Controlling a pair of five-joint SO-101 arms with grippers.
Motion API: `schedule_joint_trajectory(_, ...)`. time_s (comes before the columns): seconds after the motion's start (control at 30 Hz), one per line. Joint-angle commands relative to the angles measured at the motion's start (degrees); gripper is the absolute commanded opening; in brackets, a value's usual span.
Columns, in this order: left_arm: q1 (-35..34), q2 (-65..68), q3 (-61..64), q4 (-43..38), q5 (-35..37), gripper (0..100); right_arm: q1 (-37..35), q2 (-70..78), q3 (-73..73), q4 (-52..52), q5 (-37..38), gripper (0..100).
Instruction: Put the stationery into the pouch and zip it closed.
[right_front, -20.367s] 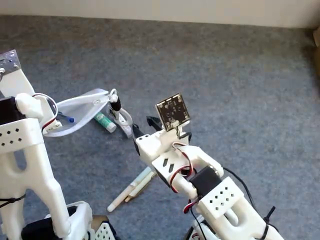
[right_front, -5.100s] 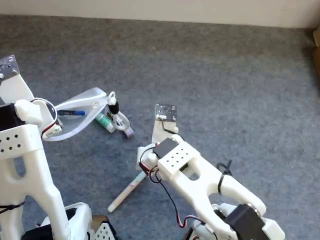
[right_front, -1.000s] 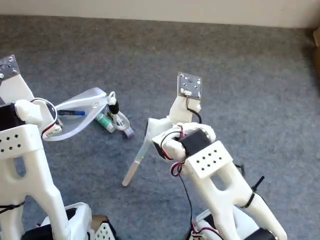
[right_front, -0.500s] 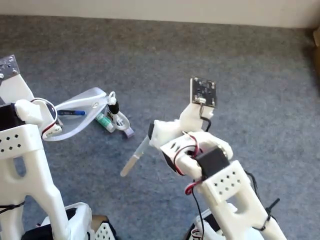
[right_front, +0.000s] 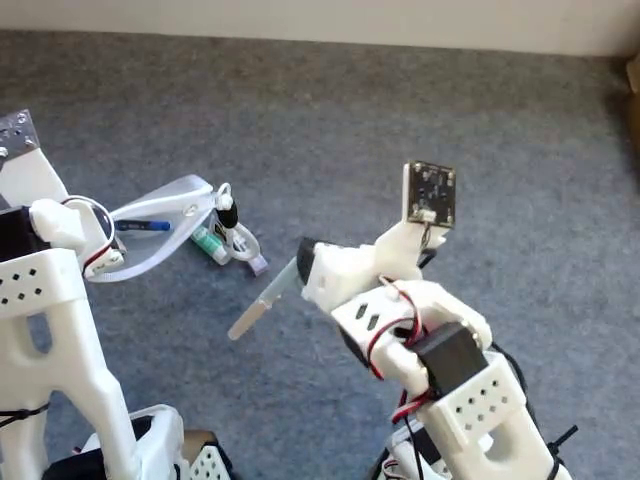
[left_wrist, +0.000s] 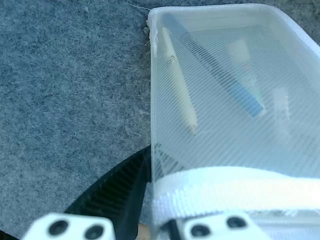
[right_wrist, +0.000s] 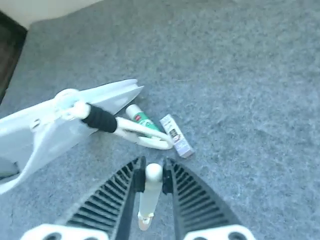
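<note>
The translucent pouch (right_front: 160, 225) hangs mouth-open in my left gripper (right_front: 102, 256), which is shut on its edge at the left of the high view. Through the pouch wall (left_wrist: 225, 110) I see a pencil (left_wrist: 179, 85) and a blue pen (left_wrist: 220, 75) inside, with my left gripper (left_wrist: 152, 200) clamped on the rim. My right gripper (right_front: 299, 268) is shut on a white pen (right_front: 262, 302) held above the carpet, just right of the pouch. From the right wrist, the white pen (right_wrist: 149, 192) sits between the fingers of my right gripper (right_wrist: 153, 167), pointing down the picture.
A green glue stick (right_front: 208, 242) and a small purple box (right_front: 256, 264) lie on the grey carpet by the pouch's mouth. A white loop strap (right_wrist: 145, 139) with a black pull (right_wrist: 102, 119) hangs from the pouch. Open carpet lies beyond and to the right.
My right arm has lifted the white pen and turned it. The left arm and pouch have stayed still.
</note>
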Motion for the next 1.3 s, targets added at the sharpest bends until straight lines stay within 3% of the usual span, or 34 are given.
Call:
schedule_joint_trajectory(0.0, -1.1, 0.7, 2.2, -0.7, 0.4, 1, -3.0, -3.3, -0.3, 0.2, 0.6, 0.8)
schedule_joint_trajectory(0.8, -1.1, 0.7, 2.2, -0.7, 0.4, 1, -4.6, -14.4, -0.8, 0.0, 5.1, 0.8)
schedule_joint_trajectory(1.27, -1.1, 0.7, 2.2, -0.7, 0.4, 1, -4.6, -15.9, -0.8, -14.5, 5.1, 0.8)
